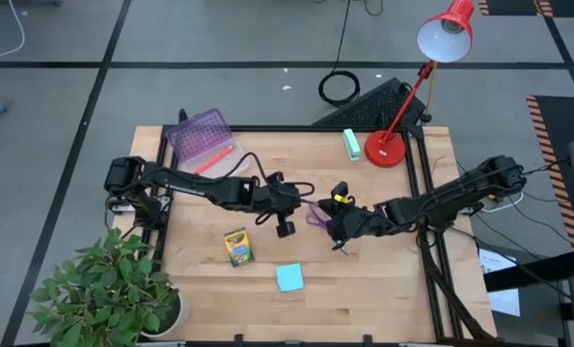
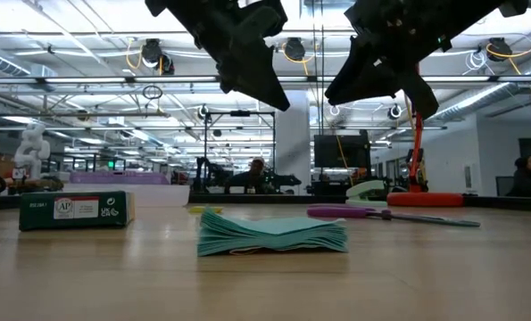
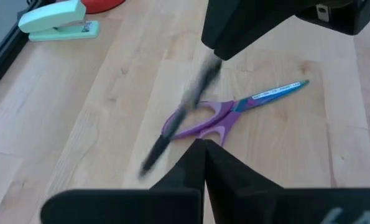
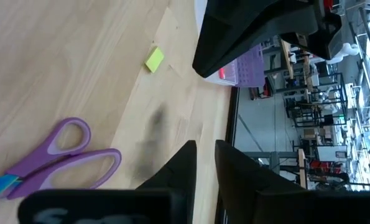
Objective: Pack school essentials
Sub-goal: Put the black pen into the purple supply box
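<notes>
Both arms meet mid-table over the purple-handled scissors, which lie flat between them. The left gripper, at nine o'clock from the scissors, has its fingers together; the right gripper, at four o'clock, is part open and empty.

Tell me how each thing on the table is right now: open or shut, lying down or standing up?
Scissors: blades shut, lying flat.
Crayon box: closed, lying flat.
Sticky notes: one stack, lying flat.
Stapler: closed, on its base.
Lamp: standing upright.
Black pen: blurred over the scissors; cannot tell if resting.
Left gripper: shut, empty, over the scissors.
Right gripper: hovering beside the scissors.
</notes>
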Robot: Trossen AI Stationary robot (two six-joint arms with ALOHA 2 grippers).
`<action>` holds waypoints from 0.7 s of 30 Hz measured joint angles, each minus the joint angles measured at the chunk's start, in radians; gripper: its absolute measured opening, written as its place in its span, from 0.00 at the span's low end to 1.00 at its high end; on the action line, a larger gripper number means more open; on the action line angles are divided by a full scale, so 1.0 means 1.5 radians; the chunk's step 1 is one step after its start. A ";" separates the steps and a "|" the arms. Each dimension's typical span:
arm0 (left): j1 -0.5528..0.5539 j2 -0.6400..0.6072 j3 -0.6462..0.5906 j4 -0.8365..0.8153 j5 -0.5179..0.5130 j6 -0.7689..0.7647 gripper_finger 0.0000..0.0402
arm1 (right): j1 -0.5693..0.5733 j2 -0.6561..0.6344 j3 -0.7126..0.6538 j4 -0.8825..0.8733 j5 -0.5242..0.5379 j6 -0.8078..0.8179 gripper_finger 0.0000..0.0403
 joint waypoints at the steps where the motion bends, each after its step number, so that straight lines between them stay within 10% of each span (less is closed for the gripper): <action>1: 0.001 0.000 0.000 0.000 0.000 0.000 0.02 | 0.000 0.000 0.000 0.000 0.000 0.000 0.14; 10: 0.003 -0.007 0.000 -0.037 0.021 0.019 0.02 | 0.006 -0.016 0.000 -0.001 -0.003 0.059 0.37; 21: -0.019 0.076 -0.001 -0.055 0.034 0.191 0.24 | -0.001 -0.029 -0.001 -0.019 -0.136 0.437 0.47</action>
